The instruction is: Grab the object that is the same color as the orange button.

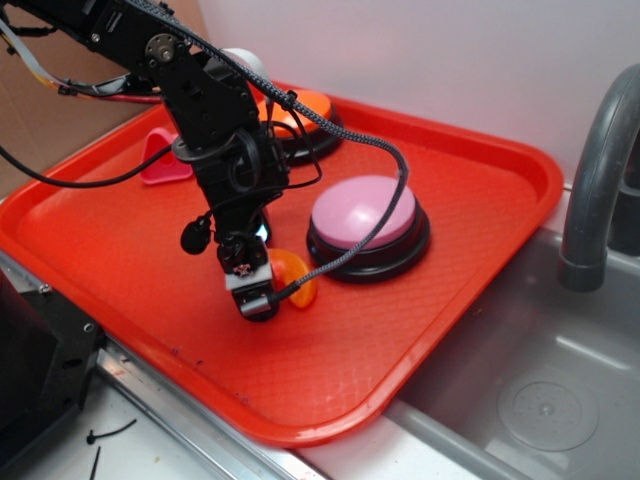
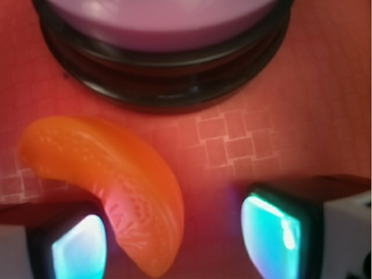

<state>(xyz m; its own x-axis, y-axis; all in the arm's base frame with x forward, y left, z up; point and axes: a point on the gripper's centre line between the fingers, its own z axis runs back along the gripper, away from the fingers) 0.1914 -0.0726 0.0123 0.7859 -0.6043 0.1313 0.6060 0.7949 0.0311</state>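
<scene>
Now | jaws (image 2: 174, 238) apart | orange segment (image 2: 110, 186) against left pad | pink button (image 2: 163, 23) near

Exterior high, angled; wrist close above tray (image 2: 325, 87)

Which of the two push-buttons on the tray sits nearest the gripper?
The pink-topped button, right beside the gripper and the orange segment. The orange-topped button sits farther back on the red tray, partly hidden behind the arm.

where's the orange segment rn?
On the red tray, just left of the pink button in the exterior view. In the wrist view the segment lies between the open fingers, against the left one.
</scene>
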